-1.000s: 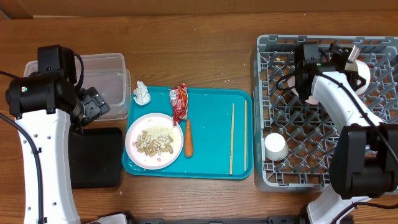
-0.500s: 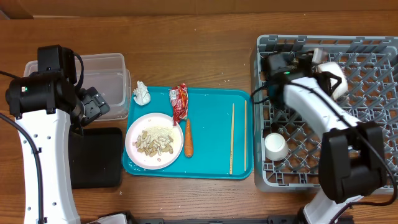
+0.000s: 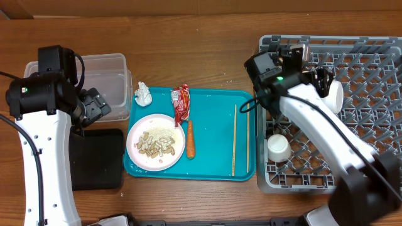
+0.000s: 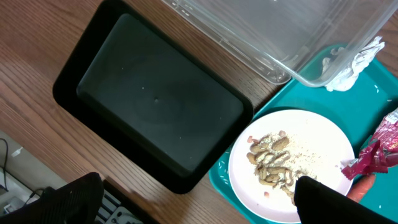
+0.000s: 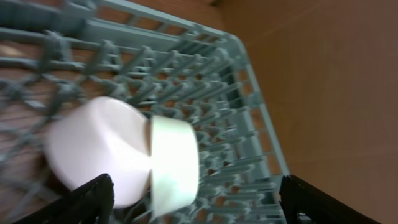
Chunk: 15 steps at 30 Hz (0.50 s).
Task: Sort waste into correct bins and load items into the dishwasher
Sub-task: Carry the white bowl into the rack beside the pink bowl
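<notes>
Right end of bench: large square grey plastic dish rack [image 3: 370, 144] with a lattice floor and rows of upright pegs. The right arm reaches over the rack's far-left part.

Right gripper [image 5: 196, 205]: fingers spread wide, nothing between them. Only the two tips show, at the bottom corners of the wrist view.

Just beyond the tips, a white bowl with a pinkish outside [image 5: 93, 149] lies on its side among the pegs. A second white-rimmed bowl [image 5: 174, 165] touches it. The view is blurred, so I cannot tell whether they are nested.

A small white cup [image 3: 278, 147] sits toward the rack's near-left corner, apart from the bowls.

Mid-bench: teal serving tray [image 3: 213, 166].
- Round white plate [image 3: 154, 119] on the tray's left side, carrying beige food scraps with rice grains [image 3: 154, 144].
- Small orange carrot [image 3: 190, 139] just beside the plate's right rim, lying far-to-near.
- Red crinkled snack wrapper [image 3: 181, 103] at the tray's far edge, its near end close to the carrot's top.
- Crumpled white tissue [image 3: 144, 94] at the tray's far-left corner, close by the tub.
- Pair of thin wooden chopsticks [image 3: 234, 139], parallel and slightly apart, along the tray's right side.

Left end of bench: clear rectangular plastic tub [image 3: 107, 72] toward the far edge. Flat black rectangular tray [image 3: 100, 163] toward the near edge, just beside the teal tray.

Left gripper [image 4: 193, 205]: wide apart, holding nothing. It hangs above the spot where the tub, black tray and teal tray meet.
</notes>
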{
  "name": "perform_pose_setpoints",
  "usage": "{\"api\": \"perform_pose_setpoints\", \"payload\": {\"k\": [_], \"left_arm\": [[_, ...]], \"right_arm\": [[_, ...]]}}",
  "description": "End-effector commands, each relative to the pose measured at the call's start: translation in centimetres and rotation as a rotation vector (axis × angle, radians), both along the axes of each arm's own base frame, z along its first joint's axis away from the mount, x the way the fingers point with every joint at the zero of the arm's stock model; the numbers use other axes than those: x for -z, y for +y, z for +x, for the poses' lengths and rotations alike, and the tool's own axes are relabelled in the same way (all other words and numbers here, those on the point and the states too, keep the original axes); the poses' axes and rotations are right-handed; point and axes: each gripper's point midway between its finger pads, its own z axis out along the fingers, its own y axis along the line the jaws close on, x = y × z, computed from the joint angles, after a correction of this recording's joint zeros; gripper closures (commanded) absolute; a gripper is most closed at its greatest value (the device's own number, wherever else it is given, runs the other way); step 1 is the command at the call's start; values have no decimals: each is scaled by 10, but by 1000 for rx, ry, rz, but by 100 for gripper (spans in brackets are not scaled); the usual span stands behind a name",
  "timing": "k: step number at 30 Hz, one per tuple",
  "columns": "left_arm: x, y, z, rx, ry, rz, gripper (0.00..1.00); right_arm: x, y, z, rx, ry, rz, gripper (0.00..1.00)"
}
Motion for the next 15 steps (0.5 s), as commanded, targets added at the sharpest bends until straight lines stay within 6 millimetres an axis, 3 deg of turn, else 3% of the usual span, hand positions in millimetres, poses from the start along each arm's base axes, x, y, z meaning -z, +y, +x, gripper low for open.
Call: {"api": "perform_pose_setpoints", "payload": {"k": [1,10,15], "left_arm": [[-8,4,0,-23,-29,21,0],[-8,4,0,-23,-29,21,0],[-8,5,-1,29,-9,34,0]], "right_arm": [[-10,33,-13,-93,-11,326,11],[15,130,-64,-299,272,951,7],[20,162,-85,-340,398,1133,7]]}}
